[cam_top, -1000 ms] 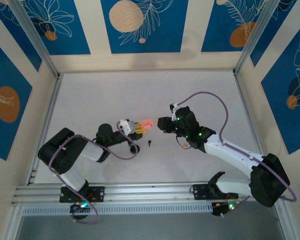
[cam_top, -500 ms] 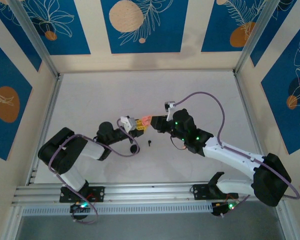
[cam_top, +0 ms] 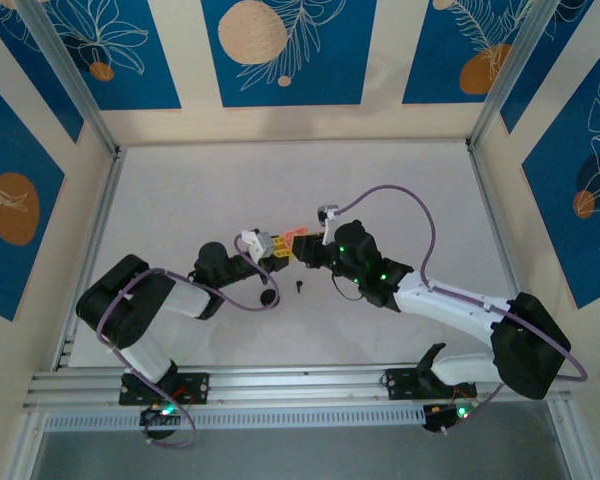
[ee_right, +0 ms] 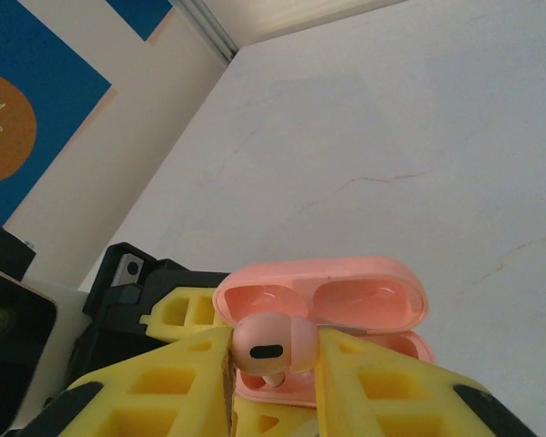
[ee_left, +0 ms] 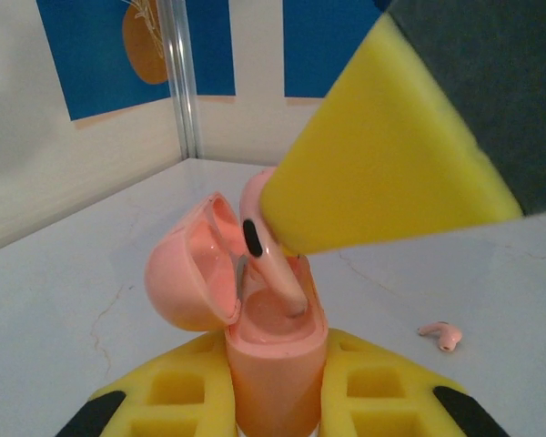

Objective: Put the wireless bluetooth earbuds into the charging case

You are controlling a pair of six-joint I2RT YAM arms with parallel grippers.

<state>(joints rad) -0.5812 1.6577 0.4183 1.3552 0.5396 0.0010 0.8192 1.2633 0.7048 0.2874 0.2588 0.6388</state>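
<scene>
The gap between the arms is being closed. A second ago the right jaws were standing a little apart from the pink charging case [ee_left: 273, 373], and now they are being held directly over it, near the middle of the bench [cam_top: 180, 200]. The case, lid hinged open, is being gripped by the left jaws, its body squeezed between their yellow pads [ee_left: 168, 396]. A pale pink earbud [ee_right: 266, 350] is being clamped in the right jaws and its stem is being lowered into the case's well, so the insertion is judged to be under way, not finished.

A second pink earbud [ee_left: 439, 335] is lying loose on the bench near the case. A small dark thing [cam_top: 299, 286], probably a black earbud, is lying toward the near edge.

Whether the stem is being seated fully cannot be told. The well's bottom is being hidden by the case wall, and the earbud's head is being partly covered by a right pad [ee_left: 382, 155]. From above, the case is being largely masked by both jaws.
</scene>
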